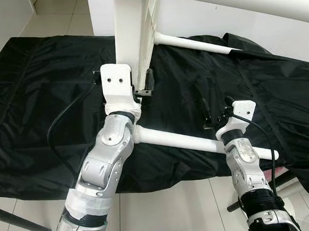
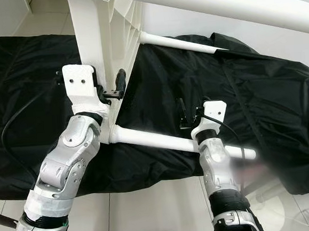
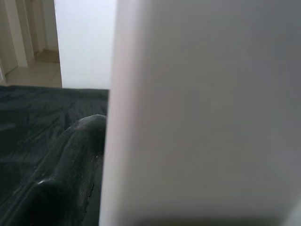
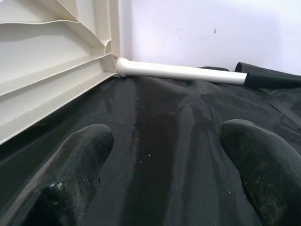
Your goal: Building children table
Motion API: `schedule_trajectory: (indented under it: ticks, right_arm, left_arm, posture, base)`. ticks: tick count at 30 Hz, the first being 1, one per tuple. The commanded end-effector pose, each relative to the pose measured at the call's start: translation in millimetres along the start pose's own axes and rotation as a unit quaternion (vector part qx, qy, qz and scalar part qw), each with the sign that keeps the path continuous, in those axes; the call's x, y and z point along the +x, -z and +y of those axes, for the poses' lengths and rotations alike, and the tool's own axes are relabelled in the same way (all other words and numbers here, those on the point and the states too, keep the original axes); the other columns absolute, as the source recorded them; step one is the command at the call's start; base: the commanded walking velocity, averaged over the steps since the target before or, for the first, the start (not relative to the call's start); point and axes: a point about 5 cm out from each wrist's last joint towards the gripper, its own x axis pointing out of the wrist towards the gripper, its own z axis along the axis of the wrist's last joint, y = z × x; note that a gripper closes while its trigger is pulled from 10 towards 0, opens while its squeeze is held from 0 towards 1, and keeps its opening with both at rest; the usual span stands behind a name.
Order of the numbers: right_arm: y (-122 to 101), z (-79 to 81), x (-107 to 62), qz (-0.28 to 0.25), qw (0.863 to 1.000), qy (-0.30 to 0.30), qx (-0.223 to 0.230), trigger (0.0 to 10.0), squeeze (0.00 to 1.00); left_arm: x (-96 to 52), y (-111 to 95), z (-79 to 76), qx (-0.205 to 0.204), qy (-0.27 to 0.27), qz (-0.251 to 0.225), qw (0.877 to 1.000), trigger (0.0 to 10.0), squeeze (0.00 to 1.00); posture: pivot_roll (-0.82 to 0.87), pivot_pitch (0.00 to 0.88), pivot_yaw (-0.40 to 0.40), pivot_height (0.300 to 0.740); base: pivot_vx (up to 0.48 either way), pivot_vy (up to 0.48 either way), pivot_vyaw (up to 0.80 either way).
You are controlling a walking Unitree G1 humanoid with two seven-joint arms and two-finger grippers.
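I take the white tabletop point(image 1: 129, 32) as my marker: it stands on edge on the black sheet point(image 1: 36, 103), with white legs plugged in. My left gripper point(image 1: 141, 87) is at its near upright edge, one black finger point(image 3: 70, 160) beside the panel, though I cannot tell whether it grips. To the right of the tabletop, above the near leg point(image 1: 183, 141), my right gripper point(image 4: 164, 179) hovers with fingers spread wide, holding nothing.
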Motion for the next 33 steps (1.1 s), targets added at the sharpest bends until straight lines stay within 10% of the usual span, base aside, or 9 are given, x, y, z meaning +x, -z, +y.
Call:
schedule_trajectory:
  ticks: [1, 19, 20, 21, 24, 33]
  right_arm:
    - [0.8, -7.5, -3.8, 0.002, 1.000, 0.014, -0.004, 10.0, 0.00]
    - [1.7, -8.9, -7.3, 0.005, 1.000, 0.019, -0.005, 10.0, 0.00]
    - [1.7, -8.3, -7.5, 0.006, 1.000, 0.018, -0.004, 10.0, 0.00]
    - [1.7, -8.3, -7.5, 0.006, 1.000, 0.018, -0.004, 10.0, 0.00]
    - [1.8, -7.5, -8.1, 0.007, 1.000, 0.017, -0.004, 10.0, 0.00]
    - [1.7, -9.5, -10.0, 0.007, 1.000, 0.021, -0.006, 10.0, 0.00]
  left_arm:
    - [0.7, 5.6, -6.6, -0.001, 0.052, 0.014, 0.999, 10.0, 0.00]
    - [11.9, 2.2, 11.2, 0.018, 0.029, -0.008, 0.999, 10.0, 0.00]
    - [13.5, 2.1, 12.6, 0.025, 0.028, -0.010, 0.999, 4.7, 0.00]
    - [13.5, 2.1, 12.6, 0.025, 0.028, -0.010, 0.999, 4.7, 0.00]
    - [16.1, 2.1, 14.9, 0.032, 0.025, -0.013, 0.999, 0.0, 0.00]
    - [9.3, 0.8, 23.2, 0.053, 0.018, -0.020, 0.998, 0.0, 0.00]
  posture:
    - [0.01, 0.109, -0.049, 0.740]
    - [0.00, 0.118, -0.053, 0.740]
    - [0.00, 0.118, -0.053, 0.740]
    - [0.00, 0.118, -0.053, 0.740]
    - [0.00, 0.119, -0.054, 0.740]
    - [0.00, 0.123, -0.047, 0.740]
  base:
    - [0.000, 0.000, 0.00]
    - [0.000, 0.000, 0.00]
    - [0.000, 0.000, 0.00]
    - [0.000, 0.000, 0.00]
    - [0.000, 0.000, 0.00]
    - [0.000, 0.000, 0.00]
